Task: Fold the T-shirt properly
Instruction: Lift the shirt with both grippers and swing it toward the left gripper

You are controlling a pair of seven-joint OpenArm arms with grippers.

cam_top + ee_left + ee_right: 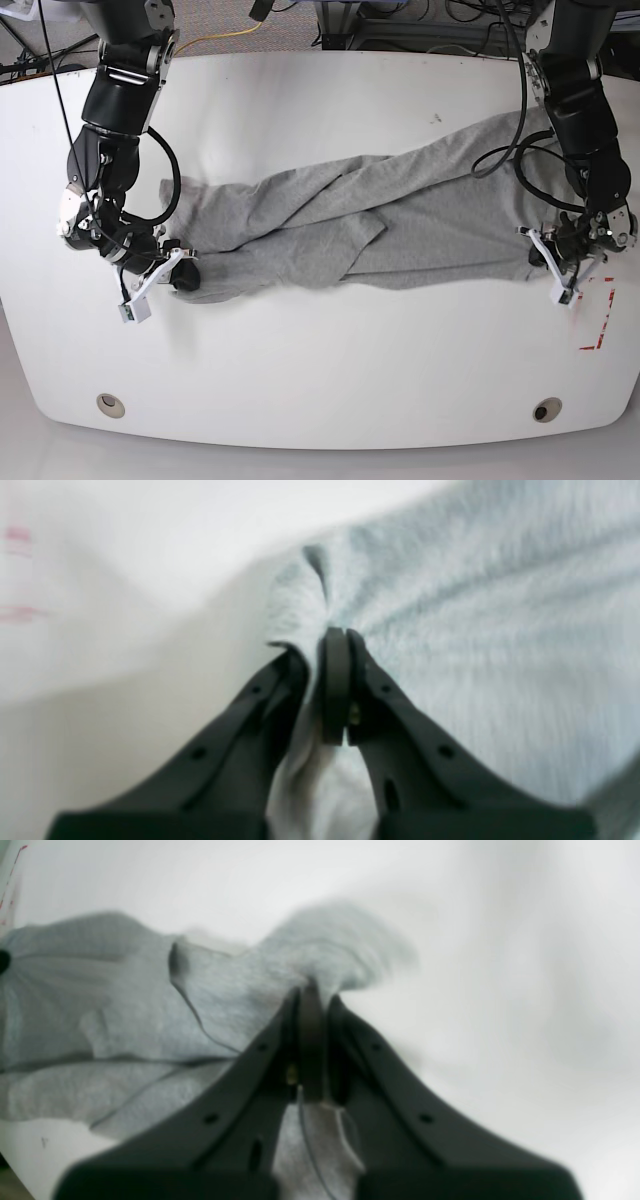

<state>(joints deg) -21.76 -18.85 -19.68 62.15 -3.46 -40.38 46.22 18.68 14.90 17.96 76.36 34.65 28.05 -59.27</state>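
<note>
The light grey T-shirt lies stretched and rumpled across the middle of the white table, with folds running along it; no lettering shows. My left gripper is shut on the shirt's right end; in the left wrist view the grey cloth is pinched between the black fingers. My right gripper is shut on the shirt's left end; in the right wrist view a bunch of grey cloth is pinched at the fingertips.
Red tape marks lie on the table near my left gripper. Two round holes sit near the table's front edge. Cables lie beyond the table's far edge.
</note>
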